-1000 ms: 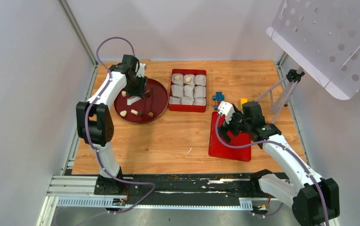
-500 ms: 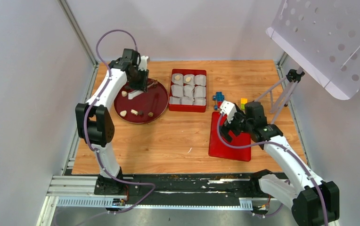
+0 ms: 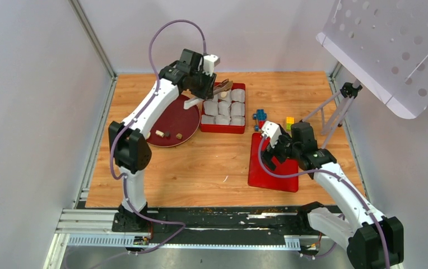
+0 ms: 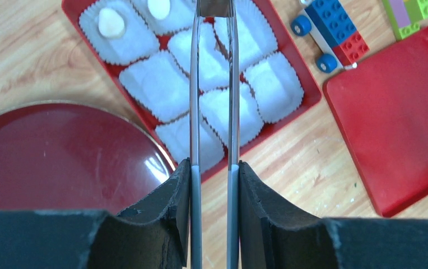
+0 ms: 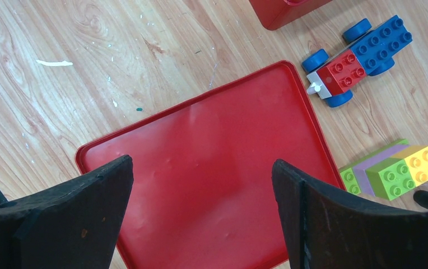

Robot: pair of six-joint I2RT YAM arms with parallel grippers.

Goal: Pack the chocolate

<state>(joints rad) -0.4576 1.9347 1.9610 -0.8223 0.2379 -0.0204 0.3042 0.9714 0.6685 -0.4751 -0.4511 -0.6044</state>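
Left wrist view: left gripper (image 4: 214, 168) clamped on the shanks of metal tongs (image 4: 195, 101). The blades ran long and nearly parallel across the red box (image 4: 307, 92), from its plate-side edge toward its far row. Tong tips were cut off at the frame's top, so I could not tell whether they held a piece. Top view gave only a brownish blur there.

Two pale chocolates (image 4: 111, 22) sat in paper cups (image 4: 158, 84) at the box's corner, just beside the tips. Cups under the blades looked empty. At least four loose chocolates (image 3: 167, 134) lay on the round plate (image 3: 175, 120) beside the box, away from the tips.

Left arm was plainly the nearer. Right gripper (image 5: 201, 165) hung wide open, nothing between its jaws, over the flat red lid (image 5: 228, 112) on the box's other side, well apart.
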